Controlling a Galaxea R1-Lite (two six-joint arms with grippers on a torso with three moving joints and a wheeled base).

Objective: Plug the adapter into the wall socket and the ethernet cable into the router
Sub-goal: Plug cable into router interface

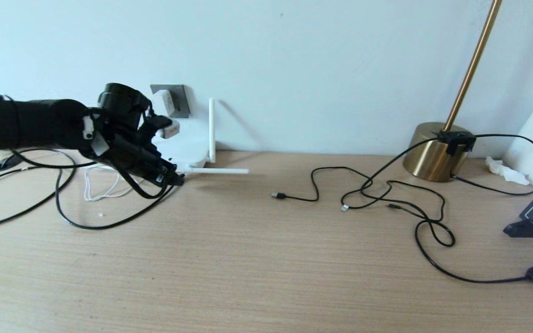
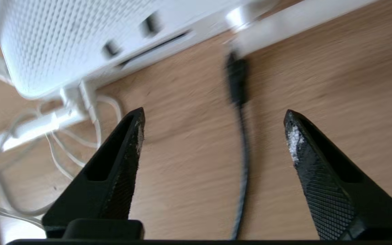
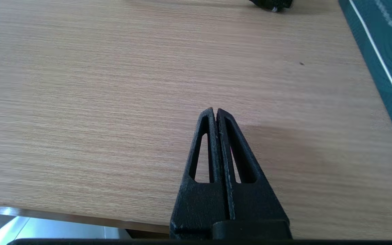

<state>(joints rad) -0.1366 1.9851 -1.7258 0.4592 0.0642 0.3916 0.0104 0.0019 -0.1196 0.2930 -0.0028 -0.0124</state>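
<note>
Left end effector (image 2: 213,126) low over pale wood-grain counter (image 1: 257,259), at front edge of flat white rounded router (image 1: 181,148); black tapered fingers (image 2: 121,160) spread wide, nothing between them in contact with either pad

Thin black ethernet cable (image 2: 242,153) lying on counter in the gap between the fingers, touching neither; dark end piece pointing toward router's edge, close beside a slim white stick antenna (image 1: 218,171) that lies flat on counter. Cannot tell whether plug is seated in a port, wrist view blurred there

Second white antenna (image 1: 211,129) upright at router's right corner, near the wall

Small white rounded-cube adapter (image 1: 163,102) sitting against dark grey square wall socket (image 1: 178,99) on the wall, just behind and above router; looks plugged in. Thin white cord (image 1: 102,187) looped on counter beside router

Right end effector (image 3: 215,114) well apart from the work, over bare counter near its front edge, fingers pressed together, holding nothing. Dark teal flat panel (image 3: 383,58) off to one side of it

Elsewhere on counter: loose black cables with small plug tips (image 1: 363,194) tangled mid-right, round brass lamp base with slanted gold pole (image 1: 433,150) by the wall, crumpled white paper (image 1: 505,170) in far right corner
</note>
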